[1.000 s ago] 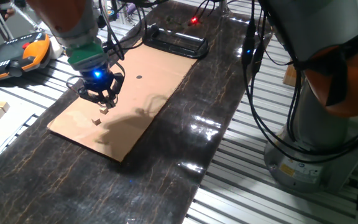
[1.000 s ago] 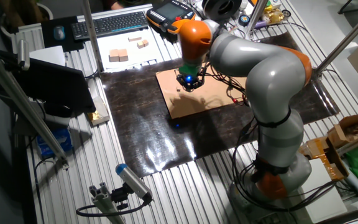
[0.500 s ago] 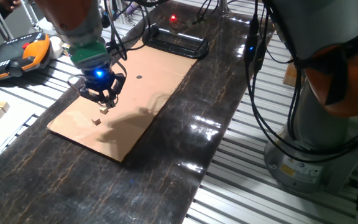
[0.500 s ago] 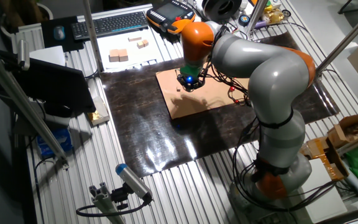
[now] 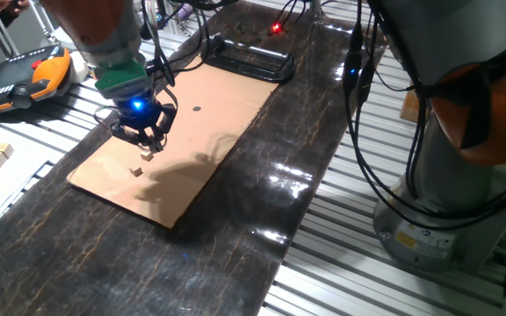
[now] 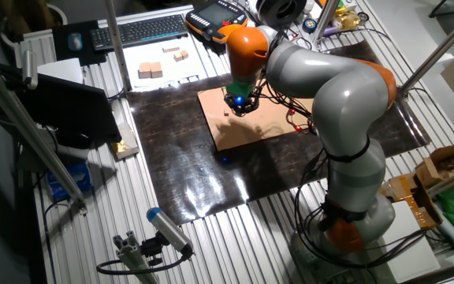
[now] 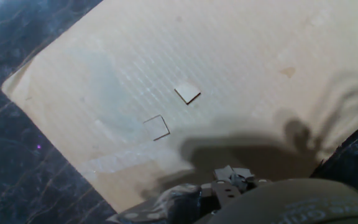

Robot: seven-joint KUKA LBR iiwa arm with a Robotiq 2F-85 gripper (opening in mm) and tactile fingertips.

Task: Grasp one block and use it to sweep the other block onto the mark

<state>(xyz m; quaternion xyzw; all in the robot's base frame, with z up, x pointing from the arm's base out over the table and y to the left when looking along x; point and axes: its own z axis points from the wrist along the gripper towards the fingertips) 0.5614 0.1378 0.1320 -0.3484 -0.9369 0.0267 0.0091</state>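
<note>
Tan cardboard sheet [image 5: 191, 123] on dark bench [image 5: 262, 219]: two loose small tan wooden cubes [image 5: 136, 171], one black ink dot [image 5: 197, 110]; fingers [image 5: 148, 151] shut and empty.

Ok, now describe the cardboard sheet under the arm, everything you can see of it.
The cardboard sheet is a flat, tan, roughly rectangular piece with faint corrugation lines and a paler patch showing in the hand view. It lies on the dark marbled mat. A small black mark sits toward its far end, and two tiny tan blocks rest near its near end. The gripper hangs over it, casting a shadow.
</note>
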